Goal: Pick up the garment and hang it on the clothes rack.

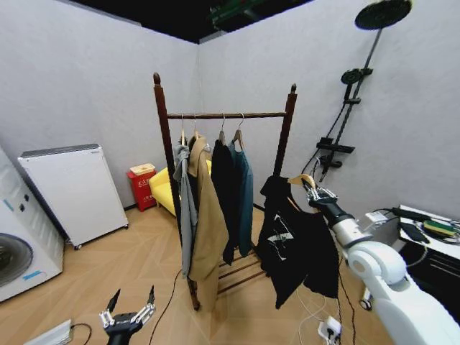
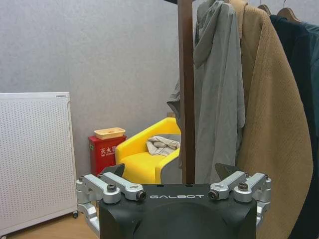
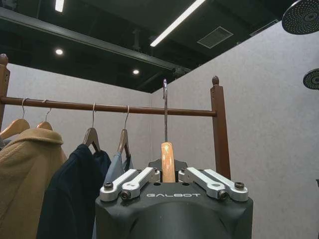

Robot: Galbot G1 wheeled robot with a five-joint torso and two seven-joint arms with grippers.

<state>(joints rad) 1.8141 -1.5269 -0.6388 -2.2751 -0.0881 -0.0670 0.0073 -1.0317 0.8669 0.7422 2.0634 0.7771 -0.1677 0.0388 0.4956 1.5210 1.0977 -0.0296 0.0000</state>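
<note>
the right end effector [image 3: 168, 175] fills the lower part of the view, its black body marked galbot, with its silver fingers [image 3: 130, 181] closed on the light wooden hanger [image 3: 168, 162] from both sides. the hanger's metal hook [image 3: 165, 107] stands upright above them, its tip near the horizontal bar of the clothes rack [image 3: 218, 129] but not over it. on that bar hang a tan coat [image 3: 22, 174], a dark navy garment [image 3: 75, 194] and a blue one [image 3: 115, 167], each on its own hanger. the rack's right post carries a knob finial. behind are grey walls, a dark ceiling with strip lights [image 3: 177, 22], and a round black disc [image 3: 301, 16].
</note>
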